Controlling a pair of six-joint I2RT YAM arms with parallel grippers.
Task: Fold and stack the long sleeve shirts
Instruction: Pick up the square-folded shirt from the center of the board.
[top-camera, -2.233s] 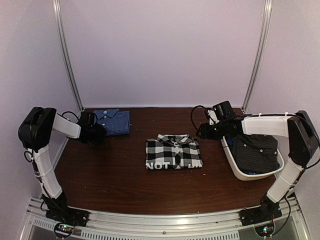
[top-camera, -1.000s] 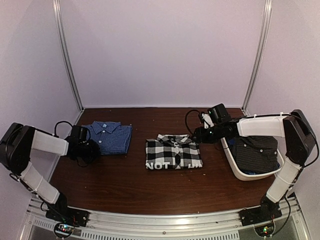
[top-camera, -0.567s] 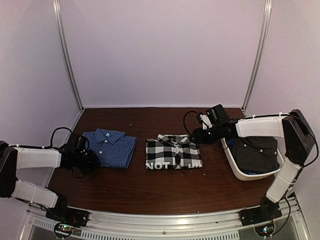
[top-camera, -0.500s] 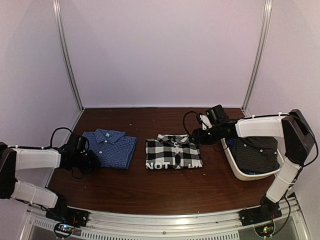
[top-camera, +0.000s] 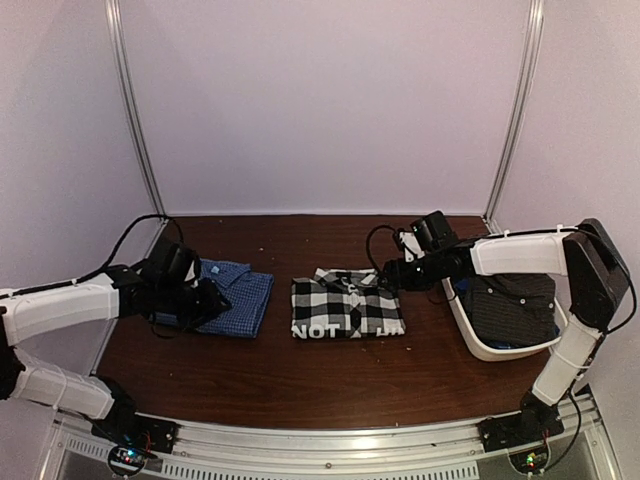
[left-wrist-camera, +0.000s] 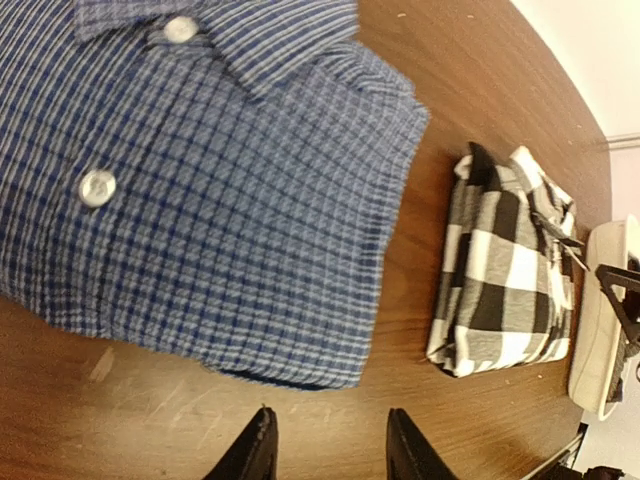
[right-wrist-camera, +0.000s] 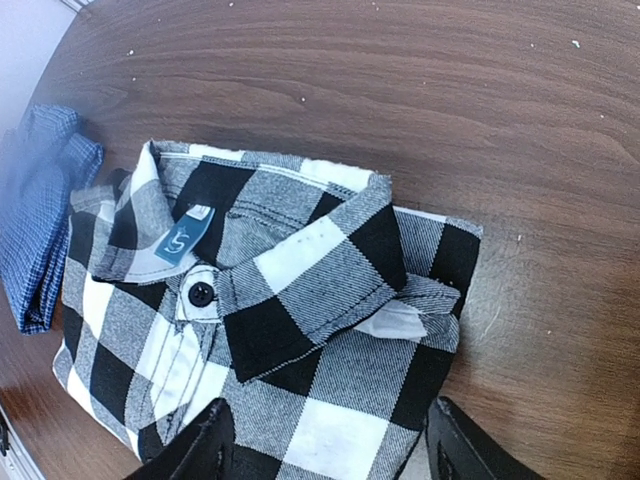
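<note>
Having dragged the blue shirt (top-camera: 238, 297) across the table (top-camera: 330, 380) to just left of the checked shirt (top-camera: 347, 305), you see the left gripper (left-wrist-camera: 328, 428) with jaws parted and empty, the right gripper (right-wrist-camera: 330, 432) open-jawed above the checked collar; stacking the 2 looks next.

1. A dark brown wooden table (top-camera: 300, 370) is seen across the lower half of the top view; fine scratches are shown on it in the left wrist view.
2. A plain pale back wall (top-camera: 320, 100) is seen across the upper centre.
3. Two metal uprights, left (top-camera: 135, 110) and right (top-camera: 515, 110), are set at its corners.
4. A ribbed aluminium rail (top-camera: 330, 440) is run along the bottom edge.
5. Even, soft lighting is observed.
</note>
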